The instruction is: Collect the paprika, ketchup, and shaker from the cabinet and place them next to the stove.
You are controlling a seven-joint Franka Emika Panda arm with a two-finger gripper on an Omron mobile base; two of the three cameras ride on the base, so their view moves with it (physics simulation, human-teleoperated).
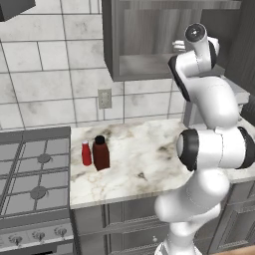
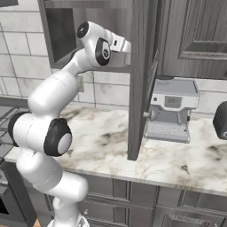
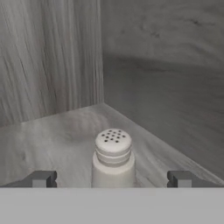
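Observation:
The shaker point(image 3: 113, 158), pale with a holed round top, stands upright on the cabinet shelf point(image 3: 57, 135) near its back corner. My gripper point(image 3: 111, 179) is open, with one fingertip on each side of the shaker and a gap to each. The arm reaches up into the grey wood-grain cabinet point(image 1: 130, 60). On the marble counter, the dark brown paprika point(image 1: 101, 154) and the small red ketchup point(image 1: 86, 153) stand upright side by side, just right of the stove point(image 1: 35, 179).
The cabinet's open door point(image 2: 142, 80) hangs down right of the arm. A grey coffee machine point(image 2: 170, 111) sits on the counter point(image 2: 106, 142) beyond it, and a dark round object point(image 2: 221, 120) shows at the right edge. A wall outlet point(image 1: 104, 98) is on the tiles.

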